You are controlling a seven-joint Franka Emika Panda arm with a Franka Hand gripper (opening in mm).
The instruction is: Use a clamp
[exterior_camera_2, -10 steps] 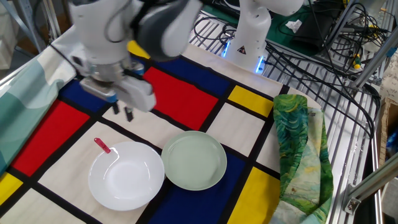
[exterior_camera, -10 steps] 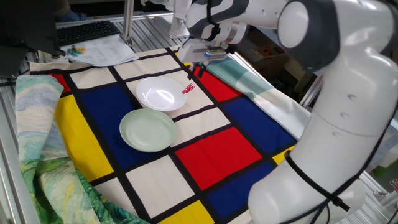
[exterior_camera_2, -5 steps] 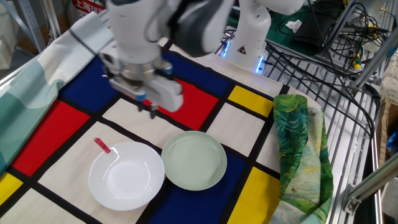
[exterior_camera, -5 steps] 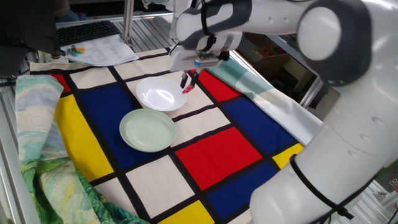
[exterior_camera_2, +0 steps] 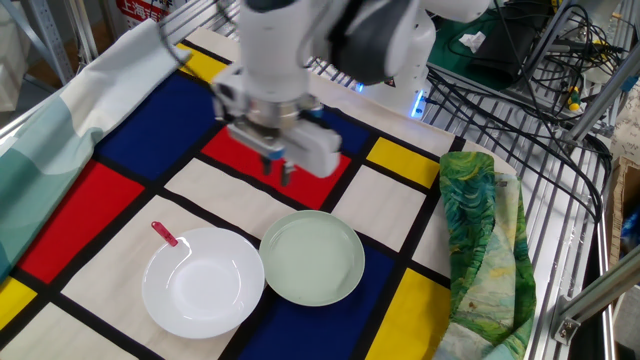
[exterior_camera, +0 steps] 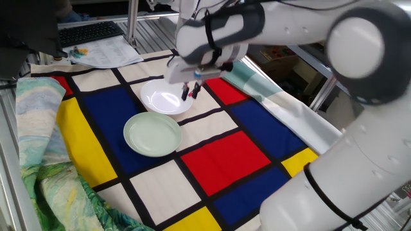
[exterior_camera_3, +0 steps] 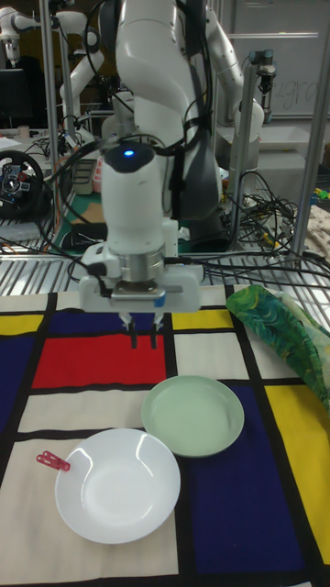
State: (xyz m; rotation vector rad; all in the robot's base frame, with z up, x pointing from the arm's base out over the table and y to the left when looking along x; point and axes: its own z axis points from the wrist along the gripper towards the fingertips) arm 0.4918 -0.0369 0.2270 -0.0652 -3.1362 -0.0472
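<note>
The black two-finger gripper [exterior_camera_3: 143, 336], nearly closed and empty, has moved away from the slim red-pink clamp [exterior_camera_3: 52, 460] beside the white bowl [exterior_camera_3: 117, 485].

The glossy white, rounded-shell robot arm [exterior_camera_3: 151, 83] has dark grey joint bands and black cables along its links. A blue light glows on the wrist housing — below it a metal ring, a blocky white hand and two slim black fingers [exterior_camera_3: 136, 337].

clamp [exterior_camera_2: 164, 234] hidden behind end effector [exterior_camera: 188, 94] in one fixed view
</note>
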